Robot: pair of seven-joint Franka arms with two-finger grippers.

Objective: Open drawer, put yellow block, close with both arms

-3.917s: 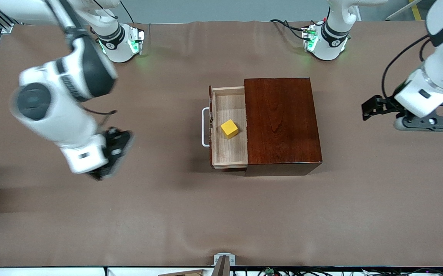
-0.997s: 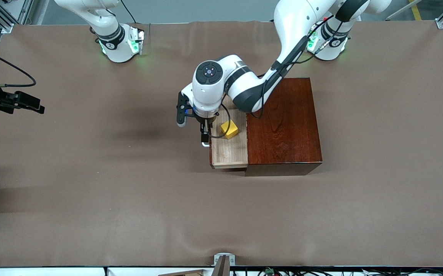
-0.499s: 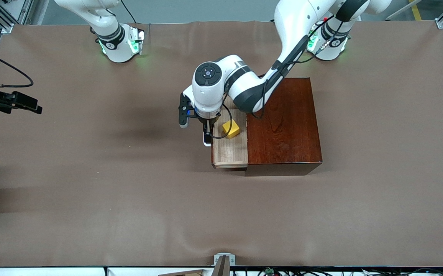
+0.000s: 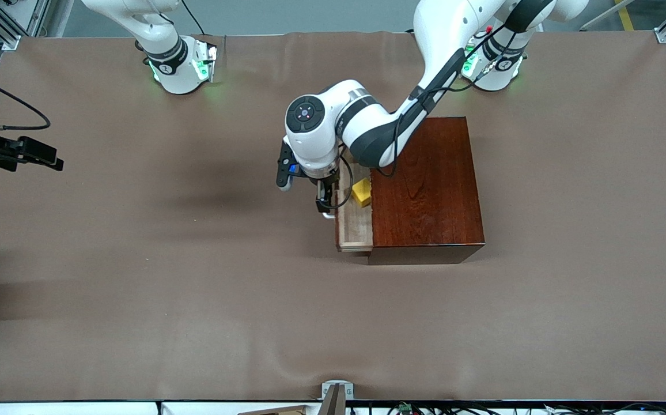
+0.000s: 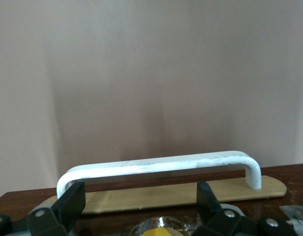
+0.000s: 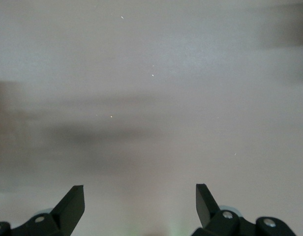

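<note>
Left gripper (image 4: 326, 203), my fingers spread, presses the white loop handle (image 5: 156, 164) of the pale wood drawer (image 4: 353, 227) holding the small yellow cube (image 4: 362, 192); push straight; right gripper (image 6: 140, 206) waits, spread.

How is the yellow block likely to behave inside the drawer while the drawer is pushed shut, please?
The yellow block is a flat-faced cube, so it will probably slide or stay put, not roll. It looks small and solid, likely light and stiff. It lies loose in the drawer, near the dark box, with the open left gripper at the white handle; a jolt might shift it.
</note>
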